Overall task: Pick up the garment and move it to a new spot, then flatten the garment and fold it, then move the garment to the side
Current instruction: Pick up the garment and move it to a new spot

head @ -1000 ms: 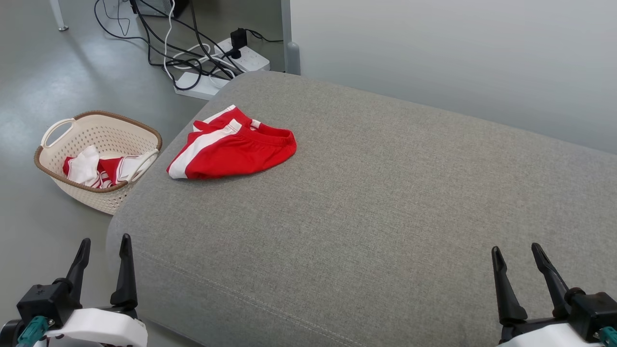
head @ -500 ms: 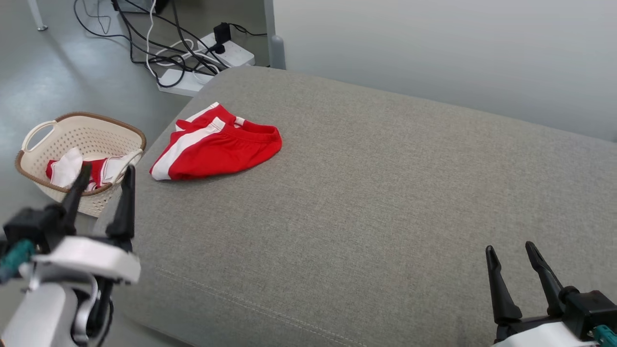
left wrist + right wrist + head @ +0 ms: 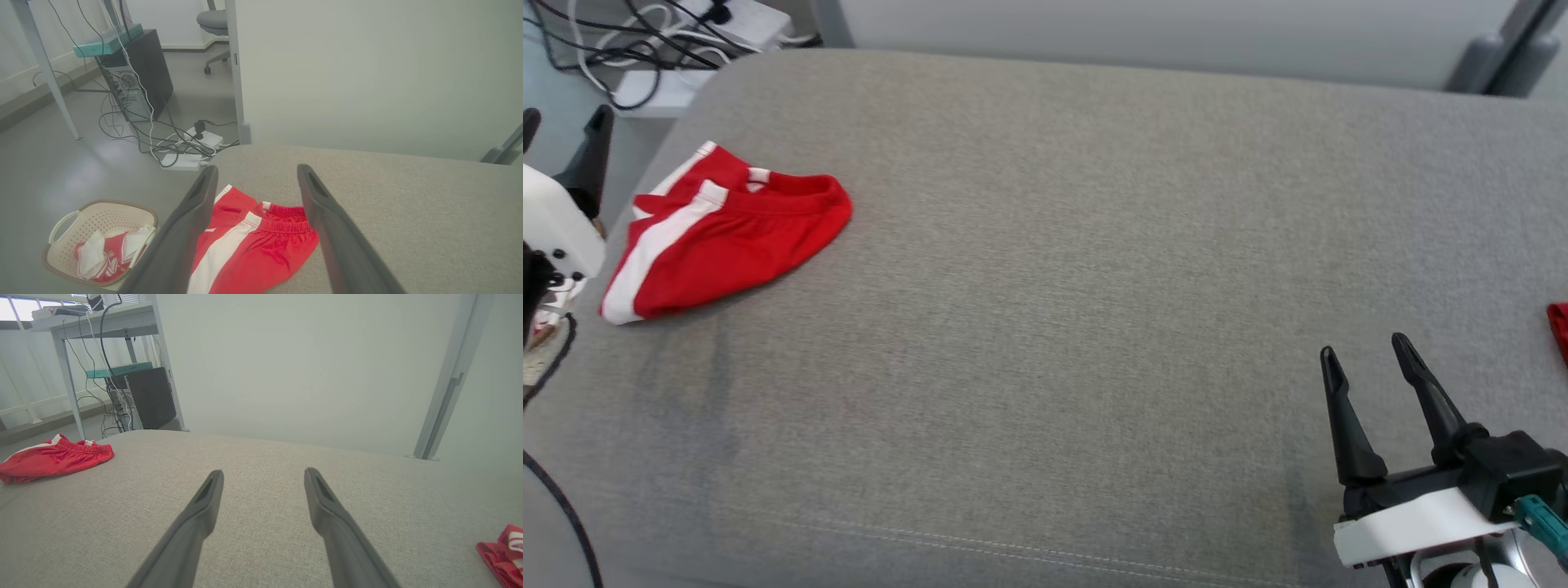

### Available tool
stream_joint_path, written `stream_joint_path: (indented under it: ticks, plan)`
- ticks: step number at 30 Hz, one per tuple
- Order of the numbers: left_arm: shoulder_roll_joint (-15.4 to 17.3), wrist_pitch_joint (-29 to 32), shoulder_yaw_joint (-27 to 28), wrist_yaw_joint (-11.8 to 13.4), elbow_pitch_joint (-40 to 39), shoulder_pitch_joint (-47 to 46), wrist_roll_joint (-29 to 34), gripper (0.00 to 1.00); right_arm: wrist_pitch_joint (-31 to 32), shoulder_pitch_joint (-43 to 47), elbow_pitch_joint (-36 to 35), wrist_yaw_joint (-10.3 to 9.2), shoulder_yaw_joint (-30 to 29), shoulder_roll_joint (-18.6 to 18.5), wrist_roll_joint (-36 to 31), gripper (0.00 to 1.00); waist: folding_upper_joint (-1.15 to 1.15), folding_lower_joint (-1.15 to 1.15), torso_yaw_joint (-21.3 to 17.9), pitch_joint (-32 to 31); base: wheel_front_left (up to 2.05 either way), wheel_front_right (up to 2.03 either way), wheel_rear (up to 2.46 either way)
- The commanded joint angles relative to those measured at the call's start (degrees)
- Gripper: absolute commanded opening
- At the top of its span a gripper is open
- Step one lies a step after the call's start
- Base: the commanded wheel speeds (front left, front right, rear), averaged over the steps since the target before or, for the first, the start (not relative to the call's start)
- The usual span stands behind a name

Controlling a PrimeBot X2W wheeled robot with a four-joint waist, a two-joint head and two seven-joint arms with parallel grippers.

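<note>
The garment [image 3: 727,233], red shorts with a white side stripe, lies crumpled on the far left part of the grey cushion [image 3: 1054,269]. My left gripper [image 3: 564,126] hangs open at the cushion's left edge, just left of the garment and apart from it. In the left wrist view the garment [image 3: 261,249] lies below and between the open fingers of that gripper [image 3: 255,171]. My right gripper [image 3: 1365,349] stands open over the near right of the cushion, holding nothing. The right wrist view shows the garment [image 3: 53,457] far to the left of that gripper [image 3: 263,473].
A beige basket [image 3: 114,203] with red and white clothes sits on the floor left of the cushion. Cables and a power strip [image 3: 188,151] lie beyond it. Another red cloth [image 3: 1560,327] lies at the cushion's right edge, also in the right wrist view [image 3: 500,551]. A pale wall stands behind.
The head camera has swung right and down. My left gripper has risen from the near left corner and gone forward to beside the garment. Both grippers stay open.
</note>
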Motion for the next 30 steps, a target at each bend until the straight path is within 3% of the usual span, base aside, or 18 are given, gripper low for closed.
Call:
stream_joint_path:
  ticks: [1,10,23,24,25,26,27,30]
  plan:
    - [4.11,1.43,1.81,-0.54,1.46,-4.27,-1.19,1.0,0.21,-2.55,-1.93,-0.01,1.61,-0.6,-0.63,1.0,0.0,0.0,-6.24,6.17,0.0,0.0,0.0]
    - [9.48,7.12,1.97,-1.15,16.23,-9.19,-6.73,1.0,-0.22,-5.75,-2.43,-0.01,2.51,-0.65,-1.47,1.0,0.0,0.0,-12.4,14.84,0.0,0.0,0.0]
    - [11.78,4.5,0.32,-1.18,22.33,-12.08,-8.75,0.99,-0.01,-7.69,-4.29,-0.01,2.66,-0.99,-2.21,1.0,0.0,0.0,-13.5,20.76,0.0,0.0,0.0]
    - [11.89,4.35,0.17,-1.18,23.06,-12.29,-8.66,0.8,0.06,-7.72,-4.33,-0.01,2.7,-1.02,-2.21,1.0,0.0,0.0,-13.62,20.91,0.0,0.0,0.0]
    - [11.85,4.09,0.33,-1.18,23.75,-12.56,-8.91,0.52,0.11,-7.74,-4.4,-0.01,2.7,-1.06,-2.24,1.0,0.0,0.0,-13.7,21.04,0.0,0.0,0.0]
    - [11.76,3.62,0.57,-1.18,24.37,-12.85,-9.18,0.31,0.14,-7.75,-4.49,-0.01,2.69,-1.1,-2.29,1.0,0.0,0.0,-13.77,21.16,0.0,0.0,0.0]
    - [11.79,3.39,0.39,-0.98,25.08,-13.08,-8.96,0.0,0.17,-7.77,-4.56,-0.01,2.63,-1.15,-2.34,1.0,0.0,0.0,-13.83,21.27,0.0,0.0,0.0]
    - [12.13,1.17,0.16,-0.16,26.74,-13.94,-8.21,0.0,0.28,-7.75,-4.74,-0.01,2.37,-1.22,-2.35,1.0,0.0,0.0,-13.87,21.41,0.0,0.0,0.0]
